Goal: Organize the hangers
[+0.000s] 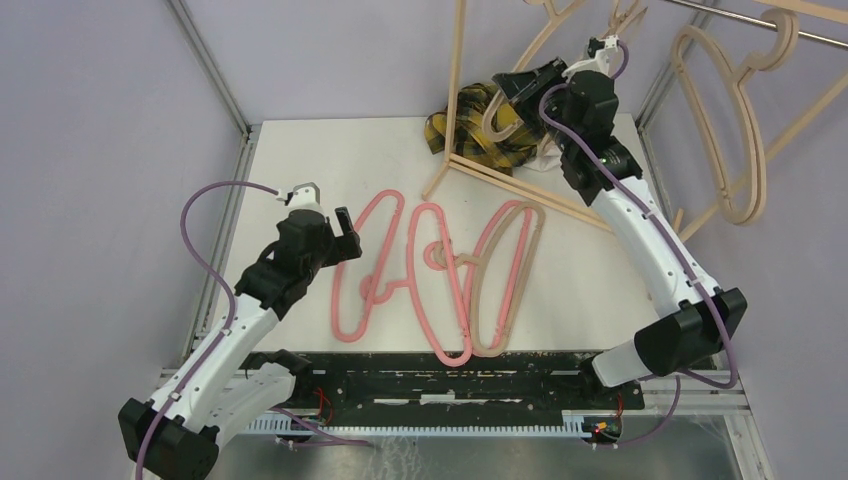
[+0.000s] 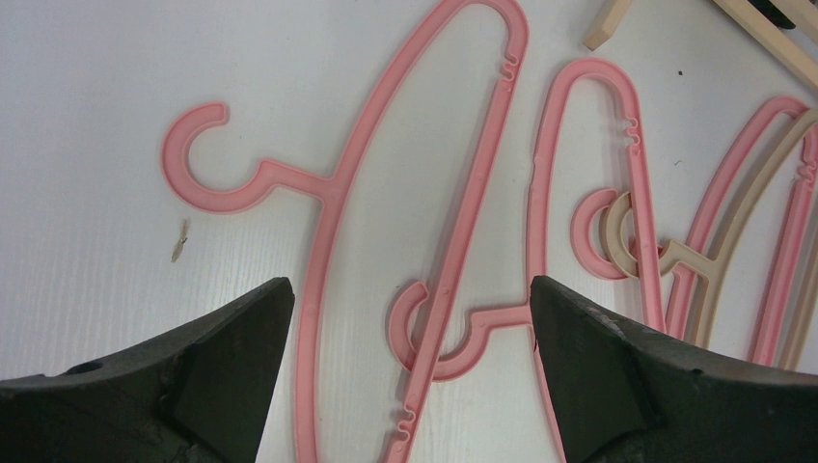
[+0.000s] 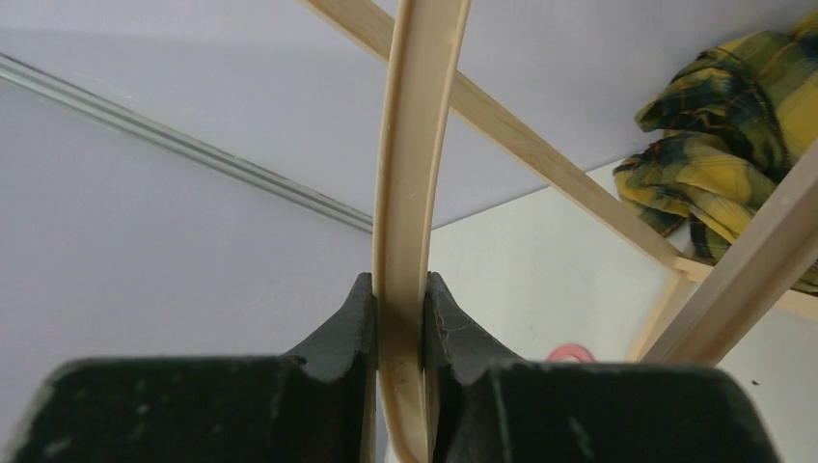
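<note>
Rack frame [image 1: 457,70], plaid cloth [image 1: 465,135] beside right gripper [image 3: 399,294] clamping tan hanger [image 3: 415,145].

This is a robotics lab test cell. A bare white tabletop [image 1: 300,150] is boxed in by plain lilac panels [image 1: 100,150] on aluminium posts [image 1: 212,75] that rise at its far corners. Two cabled robot arms [image 1: 230,340] are bolted to a black rail [image 1: 450,365] along the near edge. The hangers [image 1: 470,265] lie directly on the board at mid-table, and a wooden rack [image 1: 452,90] stands at the far right corner.

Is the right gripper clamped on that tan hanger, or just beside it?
Clamped: in the wrist view the right gripper presses both sides of the tan hanger, with no gap showing.
</note>
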Robot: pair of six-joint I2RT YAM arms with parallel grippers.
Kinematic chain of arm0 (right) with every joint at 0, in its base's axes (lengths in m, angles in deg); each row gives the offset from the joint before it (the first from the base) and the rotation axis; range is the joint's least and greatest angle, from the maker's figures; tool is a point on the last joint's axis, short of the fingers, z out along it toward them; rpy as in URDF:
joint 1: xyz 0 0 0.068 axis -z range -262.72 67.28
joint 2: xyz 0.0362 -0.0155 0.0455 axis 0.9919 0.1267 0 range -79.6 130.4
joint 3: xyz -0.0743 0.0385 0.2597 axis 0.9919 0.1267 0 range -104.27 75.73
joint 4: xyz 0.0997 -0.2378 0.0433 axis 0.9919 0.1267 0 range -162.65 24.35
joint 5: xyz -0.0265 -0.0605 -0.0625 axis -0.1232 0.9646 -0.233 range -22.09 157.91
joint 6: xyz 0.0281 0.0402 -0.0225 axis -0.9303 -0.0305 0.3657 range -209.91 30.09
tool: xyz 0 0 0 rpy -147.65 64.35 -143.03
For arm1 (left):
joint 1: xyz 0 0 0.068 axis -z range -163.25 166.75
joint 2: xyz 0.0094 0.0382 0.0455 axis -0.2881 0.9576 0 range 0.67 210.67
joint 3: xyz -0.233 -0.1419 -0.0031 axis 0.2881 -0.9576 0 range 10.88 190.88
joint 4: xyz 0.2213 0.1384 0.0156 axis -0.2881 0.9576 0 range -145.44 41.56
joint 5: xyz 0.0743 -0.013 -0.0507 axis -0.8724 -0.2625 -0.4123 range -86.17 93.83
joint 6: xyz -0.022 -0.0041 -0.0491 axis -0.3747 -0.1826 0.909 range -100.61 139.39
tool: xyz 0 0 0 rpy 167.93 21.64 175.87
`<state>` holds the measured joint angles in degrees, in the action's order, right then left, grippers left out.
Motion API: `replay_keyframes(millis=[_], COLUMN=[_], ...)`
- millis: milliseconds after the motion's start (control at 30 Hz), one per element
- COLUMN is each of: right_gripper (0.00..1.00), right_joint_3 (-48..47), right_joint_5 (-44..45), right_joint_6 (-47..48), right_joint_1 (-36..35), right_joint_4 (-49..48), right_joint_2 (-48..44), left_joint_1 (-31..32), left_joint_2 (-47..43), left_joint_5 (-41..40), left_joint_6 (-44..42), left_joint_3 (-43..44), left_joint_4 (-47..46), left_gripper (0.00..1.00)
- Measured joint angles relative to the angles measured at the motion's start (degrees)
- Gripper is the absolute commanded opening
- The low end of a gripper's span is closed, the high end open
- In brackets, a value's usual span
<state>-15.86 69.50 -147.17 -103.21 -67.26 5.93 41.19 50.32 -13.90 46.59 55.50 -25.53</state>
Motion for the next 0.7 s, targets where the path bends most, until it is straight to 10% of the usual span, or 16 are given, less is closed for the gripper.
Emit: replay_keyframes(millis=[700], right_gripper=[0.01], right_joint_3=[9.33], right_joint_5=[12.28], right_joint_6=[2.12], right_joint_1=[2.43], right_joint_4=[6.8], right_joint_2=[-11.58], left_joint_1=[0.0], left_joint_2=[0.2], left_joint_5=[0.11], left_joint_6=[0.0], left_joint_3=[-0.35], left_joint_4=[0.0], left_gripper=[0.99])
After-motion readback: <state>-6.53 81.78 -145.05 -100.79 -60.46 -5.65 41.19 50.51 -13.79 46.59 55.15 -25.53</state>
